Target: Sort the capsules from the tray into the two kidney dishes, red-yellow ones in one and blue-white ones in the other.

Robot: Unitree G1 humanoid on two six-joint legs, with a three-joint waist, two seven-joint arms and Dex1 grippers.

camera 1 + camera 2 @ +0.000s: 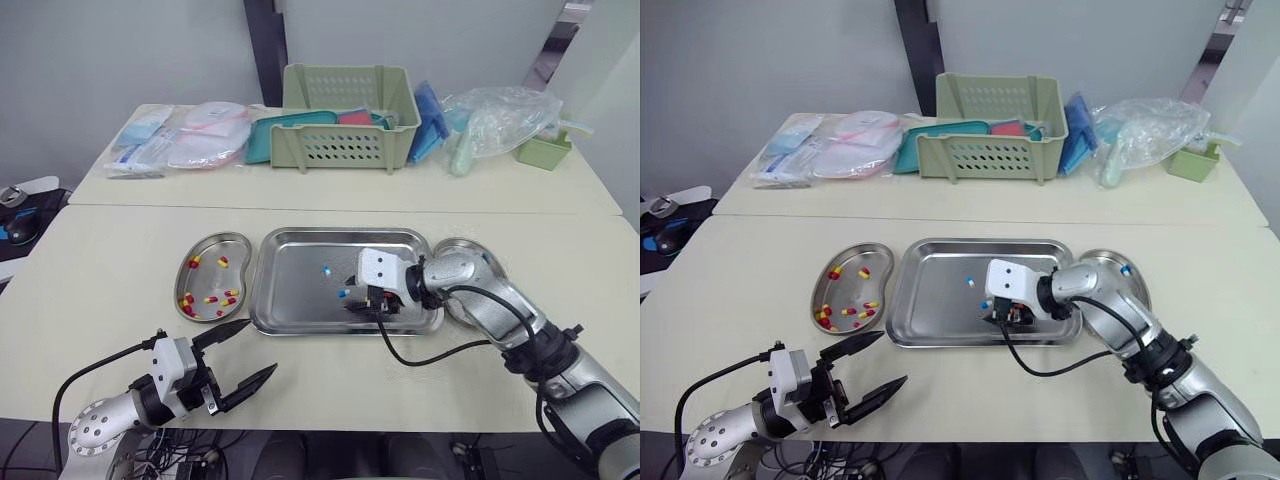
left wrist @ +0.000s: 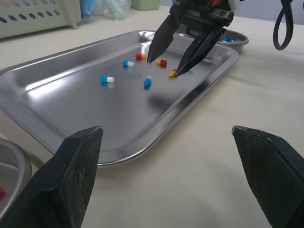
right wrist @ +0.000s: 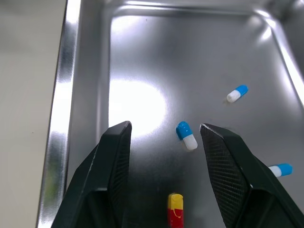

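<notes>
A steel tray (image 1: pixel 300 290) lies mid-table with several loose capsules. The left kidney dish (image 1: pixel 213 250) holds several red-yellow capsules (image 1: pixel 212 299). My right arm partly hides the right kidney dish (image 1: pixel 1140 290), where one blue-white capsule (image 1: pixel 1125 269) shows. My right gripper (image 3: pixel 165 127) hangs open low over the tray's right part. A blue-white capsule (image 3: pixel 186 135) lies between its fingers, and a red-yellow one (image 3: pixel 175 209) lies nearer the wrist. Other blue-white capsules (image 2: pixel 107 79) lie farther left. My left gripper (image 1: pixel 261 346) is open and empty above the table's front edge, short of the tray.
A second table behind carries a green basket (image 1: pixel 345 115), packaged supplies (image 1: pixel 185 135), a plastic bag (image 1: pixel 505 120) and a small green container (image 1: pixel 545 150). A black cable (image 1: pixel 440 350) loops from my right wrist over the table in front of the tray.
</notes>
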